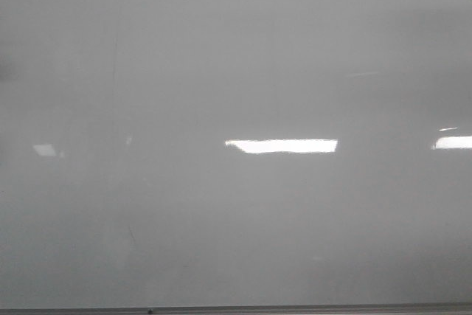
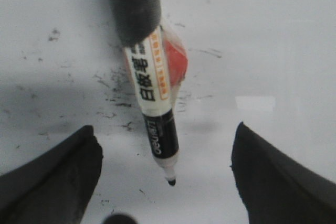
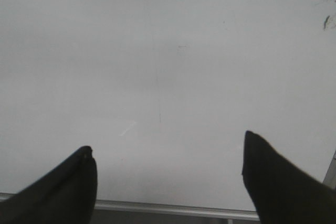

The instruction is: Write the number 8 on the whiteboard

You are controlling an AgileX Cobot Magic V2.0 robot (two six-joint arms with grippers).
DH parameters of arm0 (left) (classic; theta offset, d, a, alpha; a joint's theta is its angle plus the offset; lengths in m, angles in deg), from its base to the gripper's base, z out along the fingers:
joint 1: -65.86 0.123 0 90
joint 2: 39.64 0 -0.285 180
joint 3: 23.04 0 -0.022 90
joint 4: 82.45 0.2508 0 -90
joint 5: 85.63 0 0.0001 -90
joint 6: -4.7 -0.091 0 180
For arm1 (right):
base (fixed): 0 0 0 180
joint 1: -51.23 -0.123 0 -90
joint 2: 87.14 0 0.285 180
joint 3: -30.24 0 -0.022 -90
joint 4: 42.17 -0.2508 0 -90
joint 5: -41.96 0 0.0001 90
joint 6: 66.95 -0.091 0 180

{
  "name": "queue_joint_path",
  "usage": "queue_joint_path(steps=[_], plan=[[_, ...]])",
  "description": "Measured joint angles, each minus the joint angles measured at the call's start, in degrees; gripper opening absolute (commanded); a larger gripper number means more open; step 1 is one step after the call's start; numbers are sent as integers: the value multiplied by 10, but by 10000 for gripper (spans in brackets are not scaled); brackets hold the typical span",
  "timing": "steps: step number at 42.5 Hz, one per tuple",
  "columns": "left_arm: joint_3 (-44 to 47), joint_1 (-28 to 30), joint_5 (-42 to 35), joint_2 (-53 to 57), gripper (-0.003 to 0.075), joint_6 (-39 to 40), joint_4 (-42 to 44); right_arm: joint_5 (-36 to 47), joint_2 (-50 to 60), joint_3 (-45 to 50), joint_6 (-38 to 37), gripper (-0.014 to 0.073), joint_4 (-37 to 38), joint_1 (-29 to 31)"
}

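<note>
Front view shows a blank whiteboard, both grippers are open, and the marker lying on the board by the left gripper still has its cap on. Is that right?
Not quite: the marker is uncapped. The left wrist view shows its bare black tip exposed between the open fingers of the left gripper. The rest holds: the whiteboard shows no figure in the front view, and the right gripper is open too.

- The whiteboard [image 1: 221, 71] is smooth and glossy, mirroring bright lights, with a thin grey metal-looking frame edge [image 1: 295, 309].
- The marker [image 2: 155, 108] is glossy plastic with a printed label and a matt black wrapped upper end.
- The gripper fingers [image 3: 278, 182] look matt black.
</note>
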Motion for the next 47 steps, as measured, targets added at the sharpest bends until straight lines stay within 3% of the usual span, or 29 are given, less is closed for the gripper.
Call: queue_joint_path(steps=[6, 18, 25, 35, 47], plan=[[-1, 0, -32, -24, 473, 0, -1, 0, 0, 0, 0, 591, 0, 0], [-1, 0, -55, -35, 113, 0, -1, 0, 0, 0, 0, 591, 0, 0], [-1, 0, -57, -35, -17, 0, -1, 0, 0, 0, 0, 591, 0, 0], [-5, 0, -16, -8, -21, -1, -1, -7, 0, -3, 0, 591, 0, 0], [-91, -42, 202, 54, -21, -93, 6, -87, 0, -62, 0, 591, -13, 0]])
